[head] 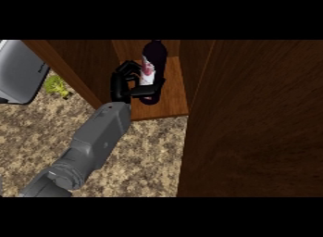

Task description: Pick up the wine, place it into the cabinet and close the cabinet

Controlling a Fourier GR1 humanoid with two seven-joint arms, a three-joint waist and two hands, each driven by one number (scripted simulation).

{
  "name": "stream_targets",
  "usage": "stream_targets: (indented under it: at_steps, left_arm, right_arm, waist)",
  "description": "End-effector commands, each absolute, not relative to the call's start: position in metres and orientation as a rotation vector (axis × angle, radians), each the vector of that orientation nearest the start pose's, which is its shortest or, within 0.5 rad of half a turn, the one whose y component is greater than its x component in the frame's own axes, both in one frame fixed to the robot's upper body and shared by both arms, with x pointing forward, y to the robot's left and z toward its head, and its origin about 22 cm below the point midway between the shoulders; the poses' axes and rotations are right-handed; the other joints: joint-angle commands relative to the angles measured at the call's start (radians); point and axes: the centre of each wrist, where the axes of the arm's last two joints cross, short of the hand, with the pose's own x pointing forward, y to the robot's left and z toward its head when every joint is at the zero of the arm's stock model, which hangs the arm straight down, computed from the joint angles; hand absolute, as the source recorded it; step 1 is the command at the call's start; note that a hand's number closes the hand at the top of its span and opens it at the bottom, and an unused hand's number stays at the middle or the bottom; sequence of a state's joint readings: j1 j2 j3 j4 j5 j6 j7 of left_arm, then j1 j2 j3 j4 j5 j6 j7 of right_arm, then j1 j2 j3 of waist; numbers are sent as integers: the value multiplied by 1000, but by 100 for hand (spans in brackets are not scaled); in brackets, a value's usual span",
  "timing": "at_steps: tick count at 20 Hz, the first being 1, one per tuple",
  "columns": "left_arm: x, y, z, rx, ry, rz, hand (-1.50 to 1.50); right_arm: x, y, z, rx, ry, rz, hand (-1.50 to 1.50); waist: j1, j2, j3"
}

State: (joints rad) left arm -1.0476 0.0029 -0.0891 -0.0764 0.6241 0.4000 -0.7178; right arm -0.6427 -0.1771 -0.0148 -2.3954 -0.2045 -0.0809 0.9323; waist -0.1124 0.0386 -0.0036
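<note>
The broad dark-brown wooden cabinet door [259, 120], with a fine vertical grain, stands open and fills the right side of the view. Left of it lies the speckled tan-and-brown stone counter [150, 157], its surface mottled like granite. At the counter's back edge sits the open wooden cabinet [170, 99], its lighter, orange-brown floor board smooth and flat, bounded on the left by a slanting dark wood side panel. At the counter's back left corner rests a rounded silver metal toaster [10, 71] with a dark rim, and just beside it a small leafy green tuft [56, 85] shows against the cabinet's side panel. A grey, boxy forearm rises from the lower left edge and ends in the black left hand [126, 85], whose fingers and thumb are curled round the dark glass wine bottle [152, 58]. The bottle is slim and cylindrical, with a white label marked in red, and it stands upright inside the cabinet, over the floor board near its middle. The right hand does not appear.
</note>
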Motion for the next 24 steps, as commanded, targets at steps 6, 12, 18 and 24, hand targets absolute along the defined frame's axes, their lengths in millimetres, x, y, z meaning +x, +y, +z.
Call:
stream_targets:
  at_steps: [6,12,18,24]
  left_arm:
    - [389,134,-46,76,-1635,274,150]
    - [376,143,-64,79,-1587,294,150]
    - [361,151,-83,131,-1547,309,150]
    - [370,144,-71,143,-1563,290,150]
  right_arm:
    - [174,-190,287,315,-2004,322,-150]
    - [176,-189,287,346,-2021,345,-150]
    - [172,-188,284,361,-1996,363,-150]
    - [181,-192,286,374,-2000,346,-150]
  waist:
    - [-9,-5,0]
    - [-59,1,-1]
    - [-75,-3,-2]
    - [-70,1,-1]
